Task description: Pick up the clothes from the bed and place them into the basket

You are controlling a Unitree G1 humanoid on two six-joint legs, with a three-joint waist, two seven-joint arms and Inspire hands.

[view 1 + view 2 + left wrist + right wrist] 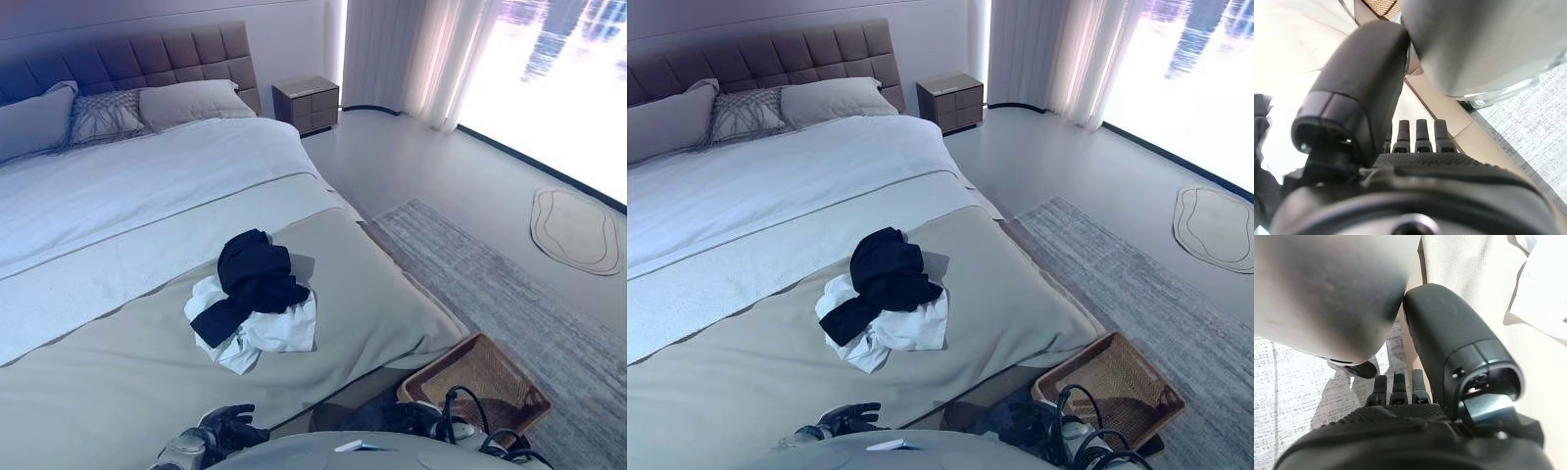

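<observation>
A pile of clothes lies on the bed [118, 382] near its foot: a black garment [253, 274] on top of a white one [269, 333]. A brown woven basket [485, 377] stands on the floor by the bed's right foot corner. My left hand [230, 428] is low over the bed's front edge, short of the pile, with its fingers [1418, 137] straight and nothing in it. My right hand [1391, 416] hangs low beside the bed, its fingers [1396, 387] straight and empty. The white garment [1547, 293] shows past its thumb.
Pillows [186, 101] lie against the headboard. A nightstand [306, 103] stands at the far right of the bed. A grey rug [509, 284] covers the floor under the basket, with a small oval mat [575, 230] and curtains [411, 59] beyond.
</observation>
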